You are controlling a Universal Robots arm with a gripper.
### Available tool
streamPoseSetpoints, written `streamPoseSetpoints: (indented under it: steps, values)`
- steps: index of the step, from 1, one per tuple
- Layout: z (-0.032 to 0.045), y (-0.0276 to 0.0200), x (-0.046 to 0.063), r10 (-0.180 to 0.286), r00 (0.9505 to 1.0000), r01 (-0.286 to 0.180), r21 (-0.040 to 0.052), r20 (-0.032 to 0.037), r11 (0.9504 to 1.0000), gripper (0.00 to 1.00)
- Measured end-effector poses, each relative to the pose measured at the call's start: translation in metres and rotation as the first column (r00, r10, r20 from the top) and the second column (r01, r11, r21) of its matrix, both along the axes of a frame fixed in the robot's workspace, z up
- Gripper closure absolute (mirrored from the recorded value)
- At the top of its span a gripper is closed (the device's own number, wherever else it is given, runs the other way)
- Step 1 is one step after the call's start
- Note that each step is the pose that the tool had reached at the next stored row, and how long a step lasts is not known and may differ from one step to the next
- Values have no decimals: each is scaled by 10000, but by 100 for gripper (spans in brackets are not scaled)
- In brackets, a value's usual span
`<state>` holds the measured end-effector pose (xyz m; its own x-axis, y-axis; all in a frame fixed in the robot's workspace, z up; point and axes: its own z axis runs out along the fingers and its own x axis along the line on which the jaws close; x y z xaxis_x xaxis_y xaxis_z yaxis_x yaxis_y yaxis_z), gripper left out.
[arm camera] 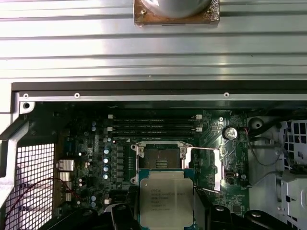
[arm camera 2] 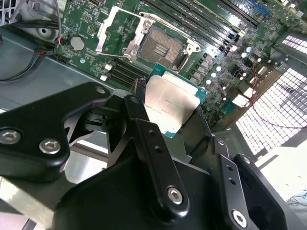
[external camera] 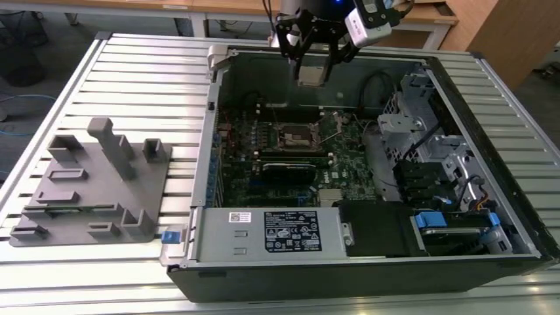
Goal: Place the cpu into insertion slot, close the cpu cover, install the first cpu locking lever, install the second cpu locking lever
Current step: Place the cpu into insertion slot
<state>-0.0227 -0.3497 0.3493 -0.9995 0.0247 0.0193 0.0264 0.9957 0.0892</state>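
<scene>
Soft, even light from above makes the ribbed metal table [external camera: 131,72] shine pale in the exterior view. The inside of the computer case [external camera: 350,275] sits in shadow. In the second wrist view the cpu [arm camera 2: 168,105] top glares white, and the perforated panel [arm camera 2: 273,110] is washed out. Bright streaks run along the table ribs in the first wrist view.

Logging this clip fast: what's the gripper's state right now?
The gripper: part open, holding the cpu, which is not yet in the insertion slot.
</scene>
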Motion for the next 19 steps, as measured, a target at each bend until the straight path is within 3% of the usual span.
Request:
streamPoseSetpoints:
  steps: [19]
  values:
    - [-51,0,0,0,10000,0,0,0,10000,46]
